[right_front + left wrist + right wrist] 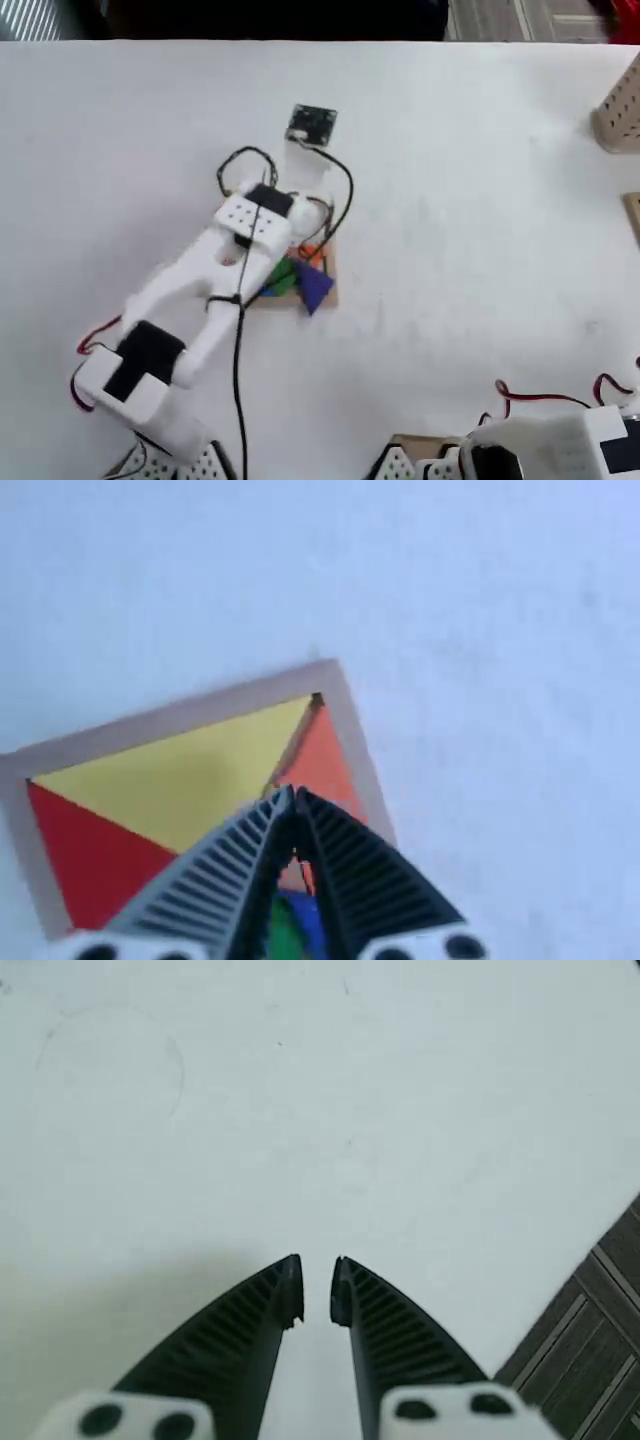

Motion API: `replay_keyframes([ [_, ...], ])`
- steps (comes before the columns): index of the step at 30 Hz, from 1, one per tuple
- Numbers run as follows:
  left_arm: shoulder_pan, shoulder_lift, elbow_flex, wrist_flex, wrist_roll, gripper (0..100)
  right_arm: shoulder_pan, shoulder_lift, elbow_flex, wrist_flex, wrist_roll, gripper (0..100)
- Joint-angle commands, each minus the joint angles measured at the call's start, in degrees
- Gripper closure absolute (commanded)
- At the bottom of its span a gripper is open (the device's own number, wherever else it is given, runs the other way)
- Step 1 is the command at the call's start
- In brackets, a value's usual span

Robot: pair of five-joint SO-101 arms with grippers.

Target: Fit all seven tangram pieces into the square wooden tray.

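The square wooden tray [331, 280] lies at the table's middle with coloured pieces in it. A purple piece [314, 287] sticks out over its near corner, beside green [283, 278] and orange [312, 256] pieces. In the left wrist view, a yellow triangle [190, 775], a red triangle [90, 855] and an orange piece [325, 765] lie flat inside the tray's rim [200, 708]. My left gripper [293, 798] hangs shut just over these pieces, holding nothing. My right gripper [315, 1290] is over bare table near the front right, fingertips almost touching, with nothing between them.
A small black board [312, 122] on a white mount is the left arm's wrist camera, with its cable running along the arm [250, 215]. A perforated wooden block [620, 115] sits at the far right edge. The right arm's base [560, 450] is at the front right.
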Motion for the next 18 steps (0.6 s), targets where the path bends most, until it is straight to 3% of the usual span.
replay_keyframes([
  [1, -3.12, -3.82, -2.55, -0.88, 0.62, 98, -0.66, -0.57, -0.26, -0.84, 0.62, 93.6],
  [9, -7.69, -22.29, 7.56, 2.55, 0.62, 97, -0.75, -0.48, -0.26, -0.84, 0.62, 93.6],
  [15, -3.65, -34.24, 21.71, 6.24, 0.18, 97, -0.84, -0.48, -0.26, -0.57, 0.62, 93.6],
  [18, -1.1, -34.42, 22.42, 9.76, 0.62, 88, -1.8, -0.48, -0.18, -0.4, 0.62, 93.6],
])
